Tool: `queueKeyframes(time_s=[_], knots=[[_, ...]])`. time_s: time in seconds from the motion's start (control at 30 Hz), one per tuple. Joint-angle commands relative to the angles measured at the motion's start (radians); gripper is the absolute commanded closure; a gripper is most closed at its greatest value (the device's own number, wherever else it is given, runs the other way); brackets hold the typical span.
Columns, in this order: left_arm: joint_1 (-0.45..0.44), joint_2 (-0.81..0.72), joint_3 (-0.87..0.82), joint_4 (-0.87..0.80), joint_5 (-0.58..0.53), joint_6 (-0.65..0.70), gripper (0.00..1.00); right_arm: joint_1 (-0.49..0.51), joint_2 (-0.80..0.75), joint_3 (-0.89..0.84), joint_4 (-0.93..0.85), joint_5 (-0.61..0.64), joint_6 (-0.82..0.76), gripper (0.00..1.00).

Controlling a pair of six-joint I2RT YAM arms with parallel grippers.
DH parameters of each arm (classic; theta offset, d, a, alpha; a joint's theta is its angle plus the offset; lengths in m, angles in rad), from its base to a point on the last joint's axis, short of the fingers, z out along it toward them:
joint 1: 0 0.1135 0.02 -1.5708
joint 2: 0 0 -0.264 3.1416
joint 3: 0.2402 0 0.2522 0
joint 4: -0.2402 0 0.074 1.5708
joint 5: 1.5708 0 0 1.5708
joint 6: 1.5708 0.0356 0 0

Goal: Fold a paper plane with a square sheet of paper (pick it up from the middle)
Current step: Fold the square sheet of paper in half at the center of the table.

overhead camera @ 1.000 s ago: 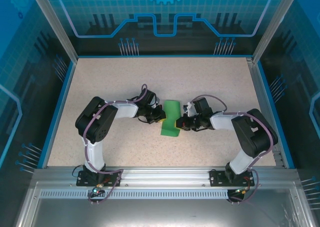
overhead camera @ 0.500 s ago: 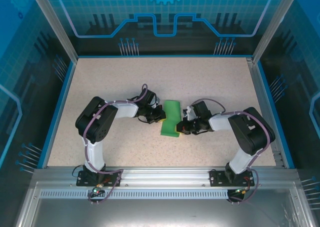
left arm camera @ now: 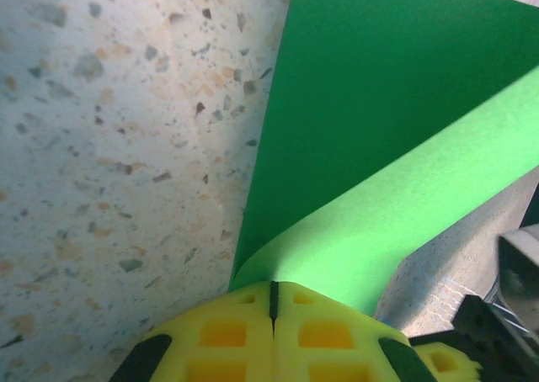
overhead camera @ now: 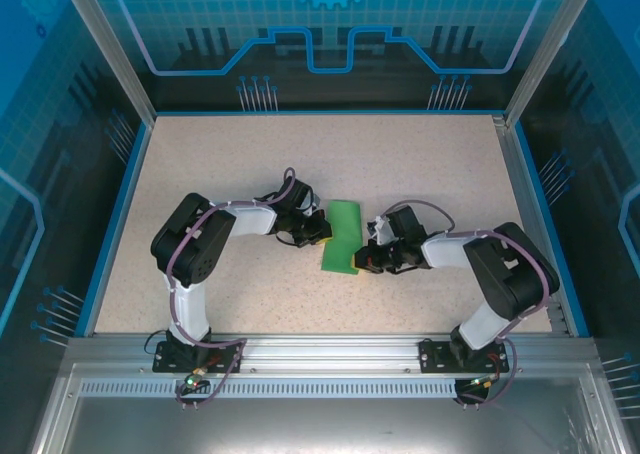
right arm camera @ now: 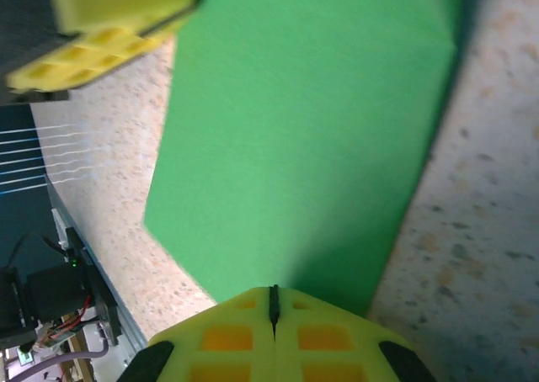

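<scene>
Top external: square sheet of paper (overhead camera: 342, 236), bright green, folded narrow, flat on the speckled table (overhead camera: 220, 164) near its middle, between 2 grippers. Left gripper (overhead camera: 318, 231) at its left edge, right gripper (overhead camera: 362, 258) at its lower right edge.
Left wrist: yellow jaws closed pad to pad, gripping nothing, tips against the sheet's folded-over flap.
Right wrist: jaws likewise closed together, tips at the sheet's edge.

square sheet of paper (overhead camera: 343, 232): thin green paper, matt, smooth. counter (overhead camera: 420, 164): speckled stone-look, matt, fine-grained. left tool (left arm camera: 272, 302), right tool (right arm camera: 273, 302): yellow moulded plastic, waffle-gridded, dull.
</scene>
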Motion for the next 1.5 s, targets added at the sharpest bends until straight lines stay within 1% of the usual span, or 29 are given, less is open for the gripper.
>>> queueKeyframes(time_s=[0.0,0.13,0.27,0.4,0.6,0.8,0.93,1.17,1.27,1.47], knots=[[-0.011,0.039,-0.004,-0.093,-0.029,0.023,1.00,0.015,0.044,-0.030,0.023,-0.002,0.006,0.99],[-0.011,0.039,-0.002,-0.094,-0.031,0.024,1.00,0.017,0.046,-0.031,0.010,0.013,0.009,0.99],[-0.011,0.040,0.000,-0.099,-0.030,0.027,1.00,0.031,-0.024,-0.009,-0.041,0.026,-0.001,0.99],[-0.011,0.040,0.003,-0.100,-0.029,0.027,1.00,0.041,-0.077,-0.002,-0.057,0.027,-0.005,0.99],[-0.011,0.037,0.003,-0.101,-0.027,0.027,1.00,0.058,-0.069,-0.011,-0.091,0.083,-0.037,0.99],[-0.011,0.035,0.003,-0.105,-0.028,0.030,1.00,0.065,-0.009,-0.019,-0.128,0.144,-0.068,1.00],[-0.011,0.033,0.001,-0.107,-0.029,0.031,1.00,0.066,-0.014,-0.030,-0.126,0.143,-0.062,1.00],[-0.011,0.032,0.005,-0.111,-0.030,0.032,1.00,0.057,-0.104,0.001,-0.131,0.104,-0.049,0.99],[-0.011,0.033,0.005,-0.110,-0.029,0.031,1.00,0.055,-0.089,0.010,-0.110,0.078,-0.042,0.99],[-0.011,0.032,0.006,-0.109,-0.028,0.029,1.00,0.056,-0.034,-0.012,-0.103,0.080,-0.048,0.99]])
